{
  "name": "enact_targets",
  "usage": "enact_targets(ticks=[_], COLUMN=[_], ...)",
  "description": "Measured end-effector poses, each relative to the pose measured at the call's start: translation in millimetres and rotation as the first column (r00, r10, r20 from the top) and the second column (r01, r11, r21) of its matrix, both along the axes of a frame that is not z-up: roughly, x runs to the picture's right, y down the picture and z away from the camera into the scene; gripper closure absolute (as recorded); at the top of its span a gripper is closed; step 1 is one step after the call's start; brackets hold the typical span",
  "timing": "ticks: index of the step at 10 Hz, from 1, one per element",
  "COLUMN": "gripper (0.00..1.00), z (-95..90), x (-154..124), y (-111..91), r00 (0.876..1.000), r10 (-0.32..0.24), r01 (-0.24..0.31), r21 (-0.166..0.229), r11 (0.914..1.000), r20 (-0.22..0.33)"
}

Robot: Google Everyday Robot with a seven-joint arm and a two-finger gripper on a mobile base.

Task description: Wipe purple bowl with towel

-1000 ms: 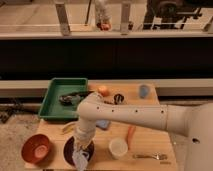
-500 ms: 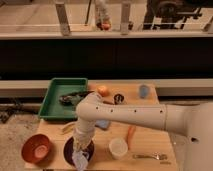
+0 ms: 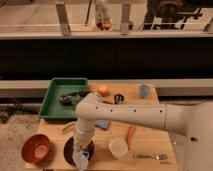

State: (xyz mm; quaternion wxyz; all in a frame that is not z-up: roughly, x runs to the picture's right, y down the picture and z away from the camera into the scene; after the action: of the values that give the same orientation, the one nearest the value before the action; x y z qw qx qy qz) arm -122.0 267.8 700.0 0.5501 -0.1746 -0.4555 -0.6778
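The purple bowl [image 3: 70, 149] sits at the front of the wooden table, dark and glossy, partly covered by my arm. My gripper [image 3: 80, 150] reaches straight down into it from the white arm. The towel [image 3: 80, 159], a pale wrinkly cloth, hangs at the gripper's tip over the bowl's front rim and appears to be held there.
An orange-brown bowl [image 3: 36, 148] stands left of the purple one. A cream cup [image 3: 118, 147], a carrot [image 3: 130, 134] and a fork [image 3: 150, 156] lie to the right. A green tray [image 3: 52, 97], an orange [image 3: 103, 90], a blue cup [image 3: 144, 90] and a blue cloth [image 3: 103, 124] are behind.
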Motion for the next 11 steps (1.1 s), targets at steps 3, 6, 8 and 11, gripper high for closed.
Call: enact_targets(ticks=[3,6,8,11], gripper=[1.00,1.00,1.00,1.00], z=[1.1,5.6,8.1,10.5], x=[-2,-7,-6,2], y=[5,14,18,25], r00=[1.000,1.000,0.999,0.999], r10=[-0.002,-0.006,-0.015,-0.026], r01=[0.001,0.006,0.015,0.026], r21=[0.004,0.012,0.014,0.012], r11=[1.0000,0.9999,0.9998,0.9996], r20=[0.012,0.026,0.028,0.027])
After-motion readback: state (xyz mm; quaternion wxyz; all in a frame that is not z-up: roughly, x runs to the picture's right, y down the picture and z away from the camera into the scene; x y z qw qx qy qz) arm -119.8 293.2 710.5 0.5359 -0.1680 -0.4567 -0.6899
